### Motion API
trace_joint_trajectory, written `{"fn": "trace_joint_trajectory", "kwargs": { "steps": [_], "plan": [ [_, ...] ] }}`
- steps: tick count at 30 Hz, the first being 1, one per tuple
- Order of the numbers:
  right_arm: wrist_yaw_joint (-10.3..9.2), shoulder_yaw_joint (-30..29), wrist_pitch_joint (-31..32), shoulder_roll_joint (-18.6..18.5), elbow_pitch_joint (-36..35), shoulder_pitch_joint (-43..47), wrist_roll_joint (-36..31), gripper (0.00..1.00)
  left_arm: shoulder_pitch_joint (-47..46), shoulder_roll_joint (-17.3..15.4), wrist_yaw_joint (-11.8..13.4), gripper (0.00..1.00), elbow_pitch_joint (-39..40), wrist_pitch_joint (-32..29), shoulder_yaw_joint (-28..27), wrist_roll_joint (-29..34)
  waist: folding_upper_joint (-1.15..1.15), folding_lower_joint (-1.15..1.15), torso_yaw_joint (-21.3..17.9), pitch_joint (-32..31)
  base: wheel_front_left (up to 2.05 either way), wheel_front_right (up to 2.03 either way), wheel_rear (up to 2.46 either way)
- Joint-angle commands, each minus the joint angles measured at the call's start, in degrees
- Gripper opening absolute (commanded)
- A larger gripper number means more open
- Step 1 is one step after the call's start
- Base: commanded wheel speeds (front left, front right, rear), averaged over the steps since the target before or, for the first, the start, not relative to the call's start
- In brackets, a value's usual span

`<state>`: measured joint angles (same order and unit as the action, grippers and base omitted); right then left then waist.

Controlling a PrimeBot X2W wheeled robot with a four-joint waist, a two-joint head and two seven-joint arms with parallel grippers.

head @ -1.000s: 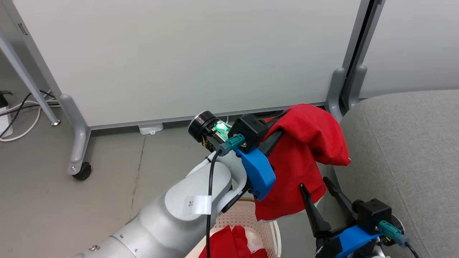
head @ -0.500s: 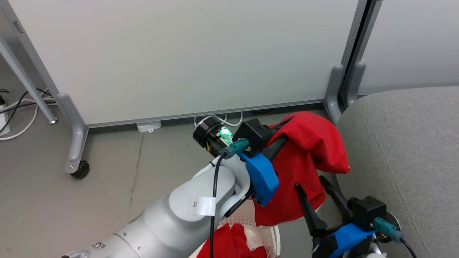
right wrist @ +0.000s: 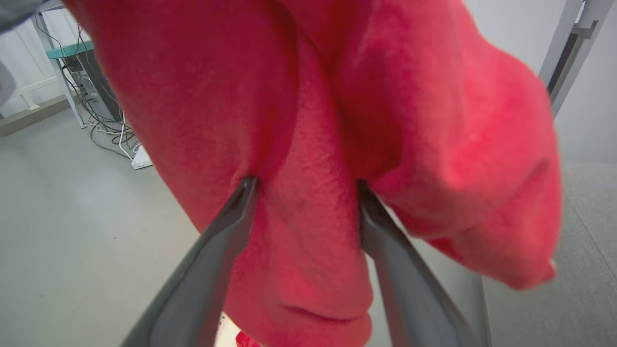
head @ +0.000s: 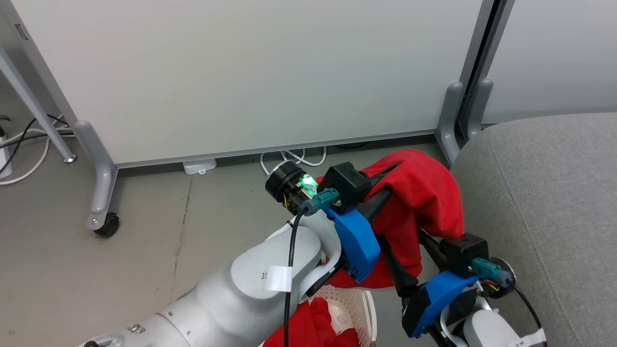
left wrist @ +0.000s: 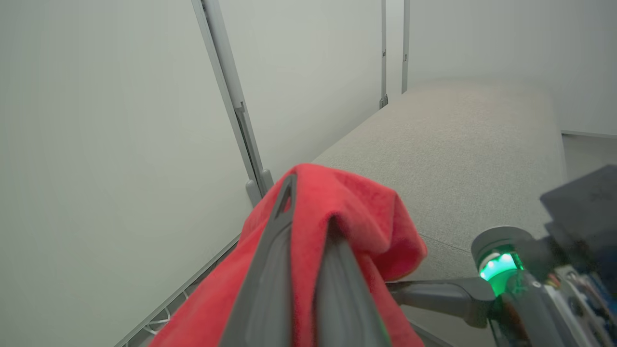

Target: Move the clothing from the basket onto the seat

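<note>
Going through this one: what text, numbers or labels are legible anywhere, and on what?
"3" and a second digit cut off at the fold: white tag on the left arm.
Small white tag on the right arm: too small and cropped to read.
Clothing, basket, seat: no readable text.

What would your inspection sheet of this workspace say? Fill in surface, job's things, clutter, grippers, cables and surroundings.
Surface: grey seat, no clothing on it in view.
Job's things: plain red garment held up beside seat; more red clothing in basket.
Clutter: small white block on floor.
Grippers: left gripper shut on that garment; right gripper open, fingers astride its hanging fold.
Cables: white loops on floor under partition.
Surroundings: white partition, grey floor.
</note>
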<state>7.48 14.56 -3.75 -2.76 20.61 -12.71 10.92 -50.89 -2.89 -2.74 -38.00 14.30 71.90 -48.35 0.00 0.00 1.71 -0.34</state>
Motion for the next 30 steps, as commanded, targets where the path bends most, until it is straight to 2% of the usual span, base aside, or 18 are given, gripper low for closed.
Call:
{"fn": "trace_joint_trajectory", "kwargs": {
  "steps": [1,6,7,8,9,10,30],
  "plan": [
    [0.03,0.99,0.11,-0.23,1.25,-1.67,0.77,1.0,-0.9,0.01,-0.17,0.0,0.26,0.39,0.27,-0.67,0.0,0.0,-0.11,-0.05,0.0,0.0,0.0],
    [0.03,3.31,0.03,-0.23,4.22,-3.84,1.86,1.0,-0.86,0.01,-0.24,0.0,0.51,0.48,0.57,-1.63,0.0,0.0,-0.18,-0.31,0.0,0.0,0.0],
    [0.03,4.05,-0.24,-0.23,5.44,-4.57,2.32,0.56,-0.67,0.01,-0.3,0.0,0.67,0.54,0.71,-2.09,0.0,0.0,-0.15,-0.56,0.0,0.0,0.0],
    [0.03,4.05,-0.24,-0.23,5.44,-4.57,2.32,0.56,-0.67,0.01,-0.3,0.0,0.67,0.54,0.71,-2.09,0.0,0.0,-0.15,-0.56,0.0,0.0,0.0],
    [0.03,4.33,-0.32,-0.23,5.9,-4.86,2.46,0.31,-0.52,0.01,-0.39,0.0,0.73,0.57,0.79,-2.31,0.0,0.0,-0.13,-0.68,0.0,0.0,0.0],
    [0.03,4.64,-0.62,-0.23,6.31,-5.16,2.51,0.0,-0.33,0.01,-0.53,0.0,0.79,0.58,0.87,-2.71,0.0,0.0,-0.09,-0.8,0.0,0.0,0.0],
    [0.03,5.69,-2.16,-0.23,10.02,-5.69,2.73,0.0,0.81,0.02,-0.57,0.0,-0.32,0.61,1.55,-5.07,0.0,0.0,-1.78,-1.9,0.0,0.0,0.0]
  ]
}}
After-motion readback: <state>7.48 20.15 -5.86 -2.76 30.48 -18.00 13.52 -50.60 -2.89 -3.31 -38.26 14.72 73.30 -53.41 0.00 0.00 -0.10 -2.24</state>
